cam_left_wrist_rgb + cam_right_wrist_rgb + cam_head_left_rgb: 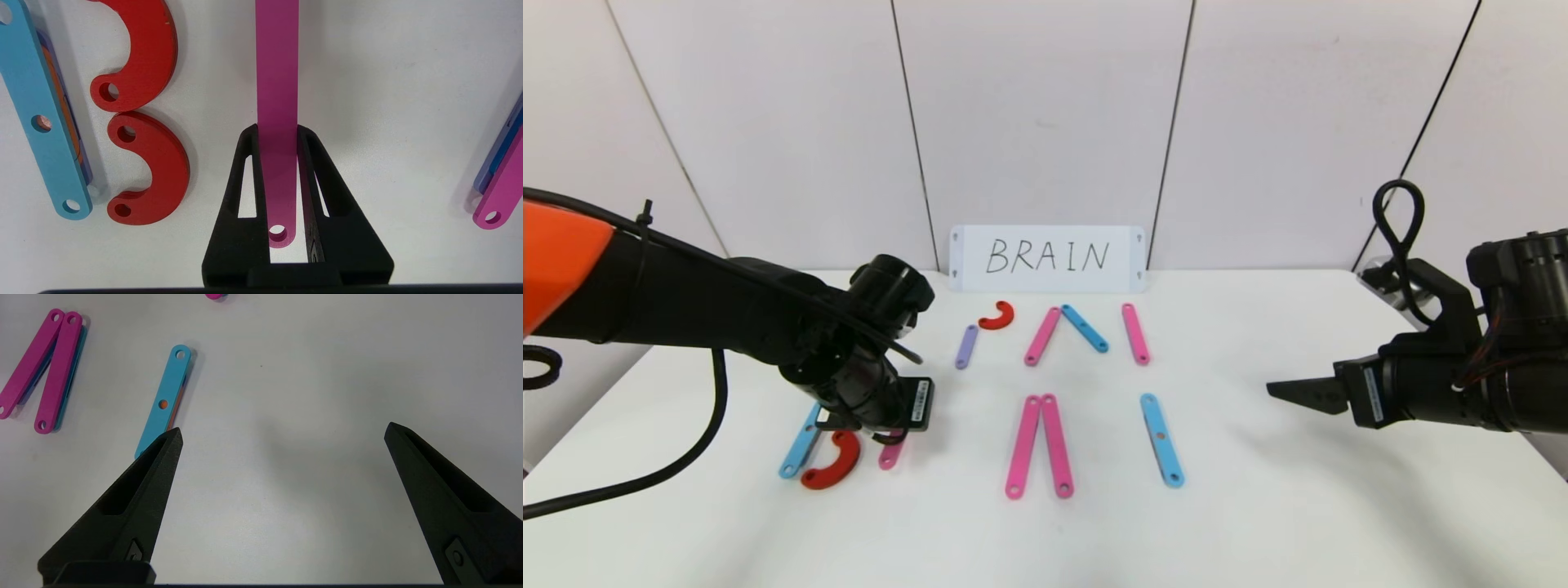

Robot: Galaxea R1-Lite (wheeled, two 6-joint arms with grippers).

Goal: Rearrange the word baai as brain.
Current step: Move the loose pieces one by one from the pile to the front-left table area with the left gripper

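The left tool (pixel 277 134) pinched a pink bar (pixel 277 81), and the arm hid most of that bar from the head camera. Two red curves (pixel 143 122) and a blue bar (pixel 45 118) lay beside it on the counter (pixel 1258 506). The right tool (pixel 282 433) hung spread wide, well apart.

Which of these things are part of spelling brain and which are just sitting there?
Part of the job:
- pink bar, clamped in the left end effector
- two red curves beside the blue bar
- purple bar with a small red curve
- remaining pink and blue bars

Just there:
- white BRAIN card, reference only
- right end effector, open, idle
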